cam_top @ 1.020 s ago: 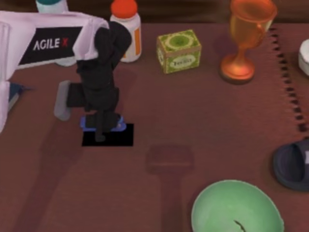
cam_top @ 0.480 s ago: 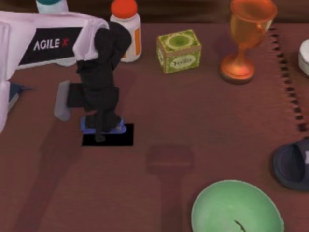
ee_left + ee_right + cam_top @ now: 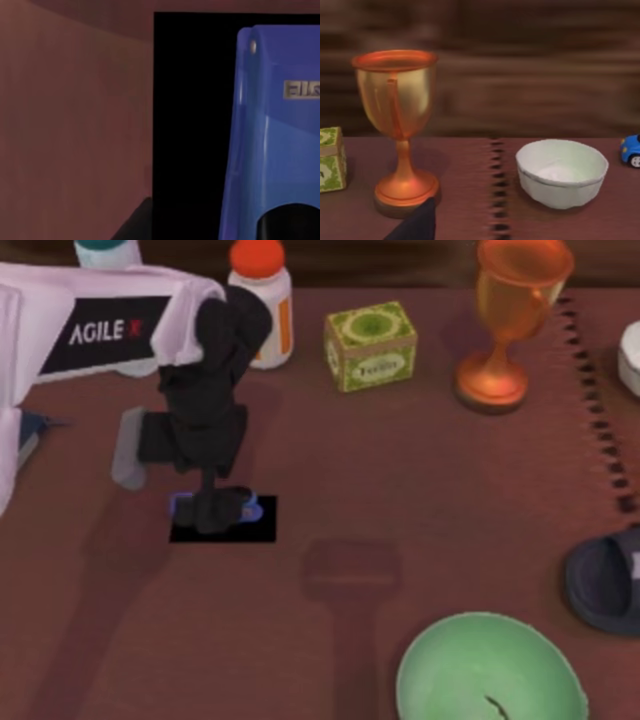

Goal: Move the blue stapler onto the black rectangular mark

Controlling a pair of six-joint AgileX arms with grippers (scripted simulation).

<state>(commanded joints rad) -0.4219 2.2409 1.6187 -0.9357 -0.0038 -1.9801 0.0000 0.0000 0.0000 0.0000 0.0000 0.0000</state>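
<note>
Open and clear of the blue stapler [image 3: 247, 506] — left gripper [image 3: 212, 510] low over the black rectangular mark [image 3: 262, 530] beneath — presumably after set-down.

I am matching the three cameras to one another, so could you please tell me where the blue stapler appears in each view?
Top view: the blue stapler peeks out under the left gripper, at the far edge of the black rectangular mark, left of centre.
Left wrist view: it fills the picture's right side, over the mark.
Right wrist view: not in it.
Shared landmark: the black mark, in the top and left wrist views.
</note>
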